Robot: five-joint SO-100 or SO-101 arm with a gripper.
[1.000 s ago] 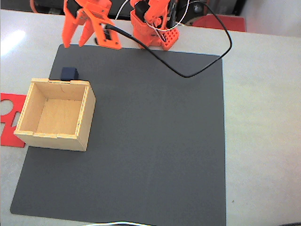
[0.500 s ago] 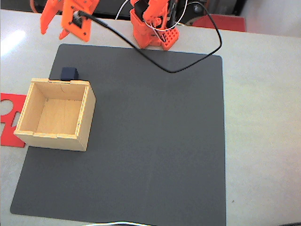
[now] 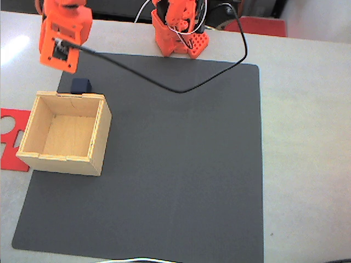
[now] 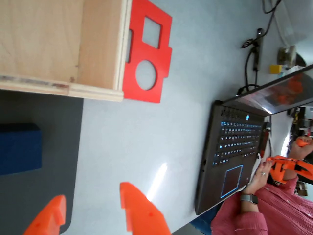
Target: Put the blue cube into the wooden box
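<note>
The blue cube (image 3: 81,85) sits on the dark mat, close to the far wall of the wooden box (image 3: 66,131), outside it. The box is open-topped and empty. My orange gripper (image 3: 59,44) hovers over the mat's far left corner, just beyond the cube, with its fingers hidden under the wrist body in the fixed view. In the wrist view the gripper (image 4: 90,208) is open, its two orange fingertips (image 4: 137,208) apart over bare table and mat edge. There the blue cube (image 4: 18,148) lies at the left edge, and the wooden box (image 4: 58,44) is at the top left.
A flat red cut-out sheet (image 3: 11,137) lies left of the box. The arm base (image 3: 178,27) stands at the mat's far edge, and a black cable (image 3: 181,89) loops over the mat. A laptop (image 4: 234,152) and a person's hand (image 4: 261,176) are off to the side of the mat.
The gripper has swung left along the mat's far edge and tipped downward, ending near the cube. Cube and box have not moved.
</note>
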